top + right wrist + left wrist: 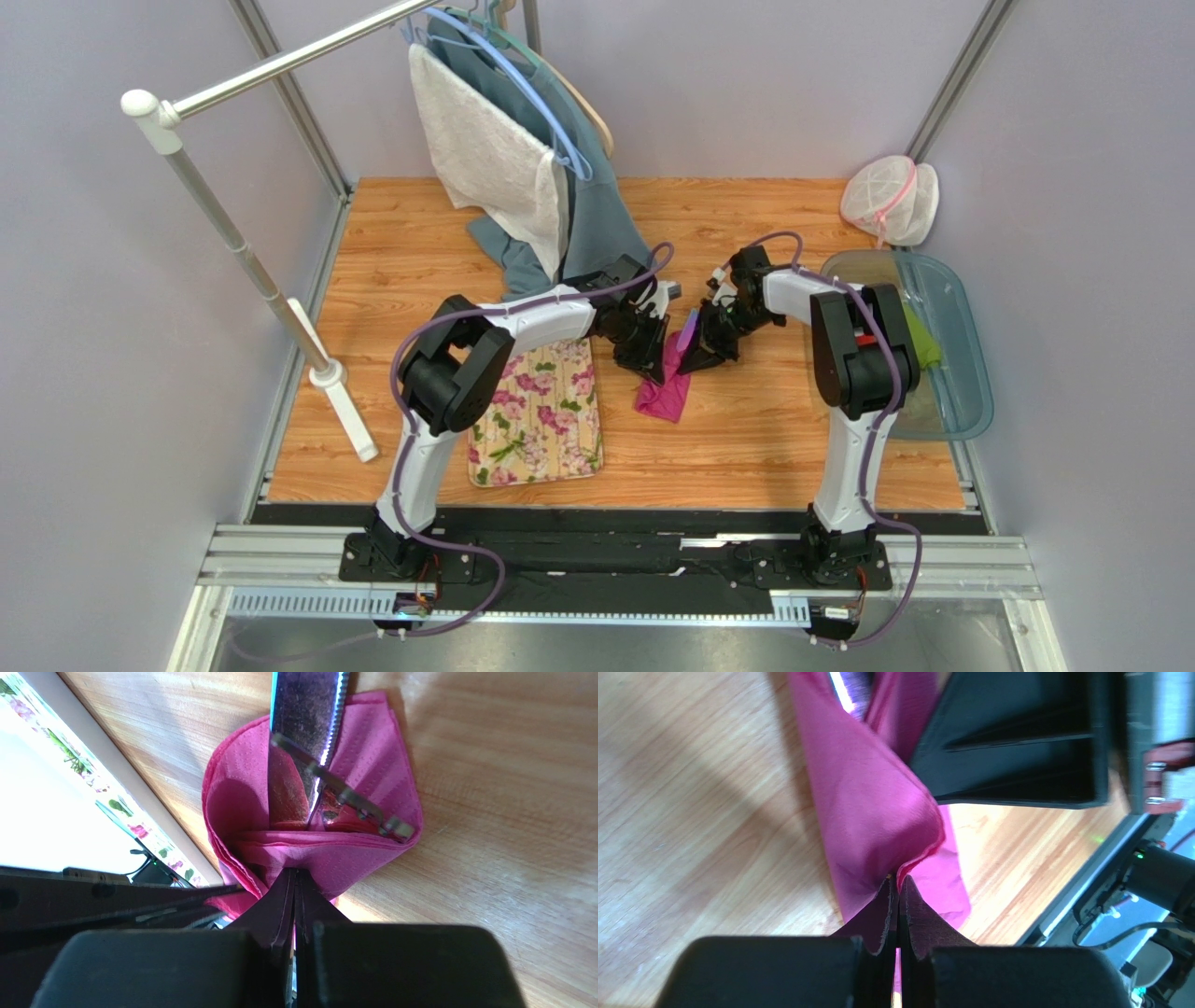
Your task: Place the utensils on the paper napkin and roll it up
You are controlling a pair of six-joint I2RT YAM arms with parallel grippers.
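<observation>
The paper napkin [664, 392] sits mid-table on the wooden table [758, 448], just right of the flowered mat [537, 413], gathered into a loose pouch between the two arms; inside the pouch, in the right wrist view, stand a serrated knife [305, 721] and a slimmer metal piece [344, 798] crossing it at a slant, both with their lower ends tucked behind a folded pink band; what kind of utensil the slimmer metal piece is I cannot tell; the left gripper [899, 899] has its fingers pressed together on a pinch of the napkin's edge, the sheet rising from it in a twisted fold; the right gripper [295, 885] is likewise closed tight, nipping the fold at the pouch's base; the two grippers face each other closely across the napkin; at the table's right edge a clear teal tray [961, 336] holds a yellow-green item [919, 339], partly hidden by the right arm; behind it sits a white mesh bag [891, 203] with pink trim, its contents unclear; at the back, hangers carry a white towel [484, 154] and a grey-blue cloth [603, 210]
</observation>
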